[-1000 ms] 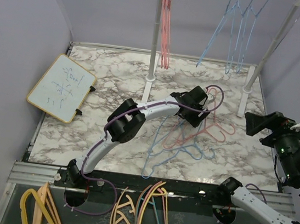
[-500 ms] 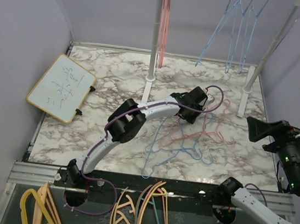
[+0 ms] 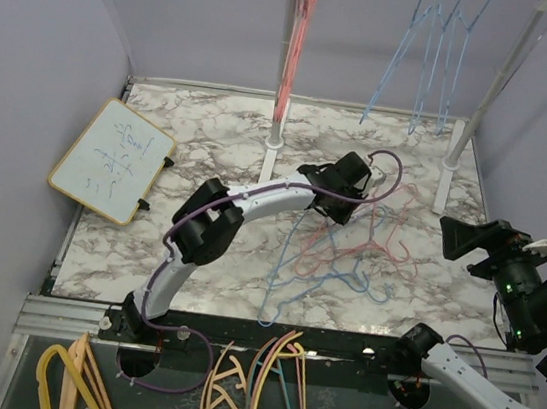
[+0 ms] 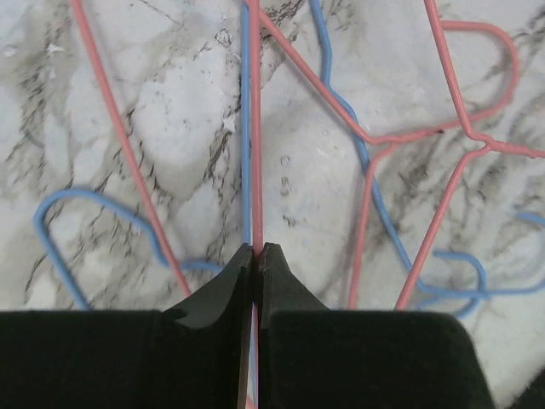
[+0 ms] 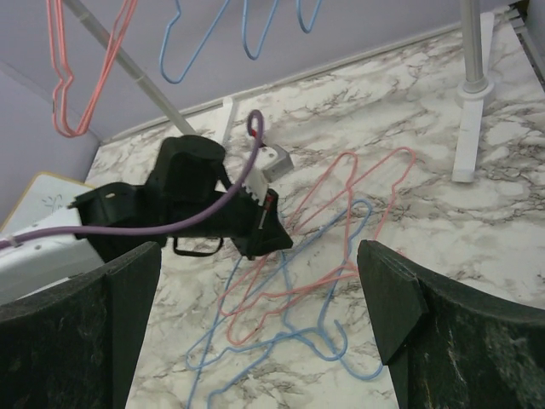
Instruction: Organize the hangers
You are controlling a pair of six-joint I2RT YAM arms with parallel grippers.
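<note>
Left fingers (image 4: 217,294) tight on 1 red hanger (image 4: 255,128): wrist view only

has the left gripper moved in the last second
Yes. In the top view the left gripper has shifted slightly left, toward the left rack post.

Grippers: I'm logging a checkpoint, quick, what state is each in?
Left gripper: shut on a red hanger.
Right gripper: open, holding nothing.
</note>
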